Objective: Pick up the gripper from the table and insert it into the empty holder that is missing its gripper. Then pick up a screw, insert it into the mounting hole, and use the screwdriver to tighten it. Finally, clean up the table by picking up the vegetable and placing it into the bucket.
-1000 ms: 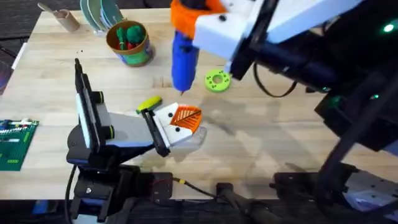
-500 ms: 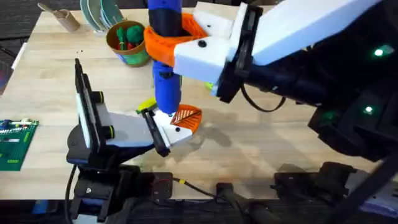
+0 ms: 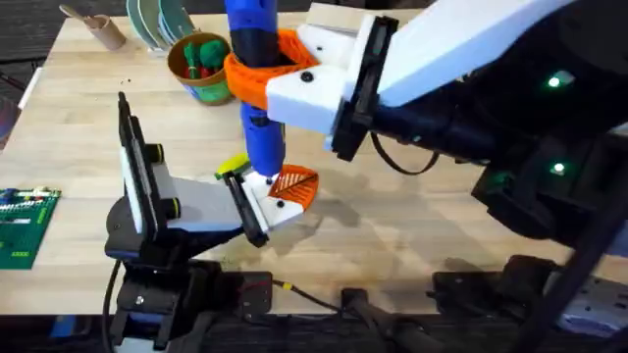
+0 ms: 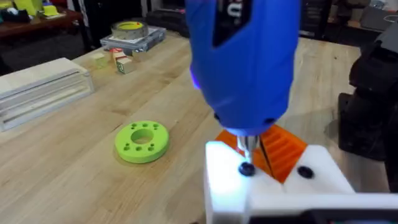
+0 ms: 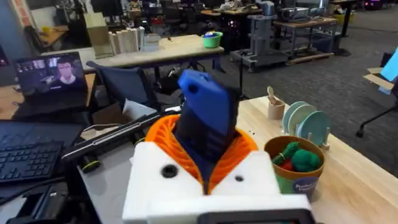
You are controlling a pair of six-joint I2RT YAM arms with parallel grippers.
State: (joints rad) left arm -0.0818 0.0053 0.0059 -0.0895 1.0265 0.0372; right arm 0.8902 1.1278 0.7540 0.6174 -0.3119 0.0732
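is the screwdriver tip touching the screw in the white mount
Touching. In the left wrist view the screwdriver stands upright with its thin tip meeting the dark screw on the white mount, with no gap between them.

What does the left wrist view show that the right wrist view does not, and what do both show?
Left wrist view alone: the screwdriver's thin tip meeting a dark screw head on the white mount, and a green disc. Right wrist view alone: the bucket holding a round green toy. Both: the blue screwdriver and orange ribbed pads.
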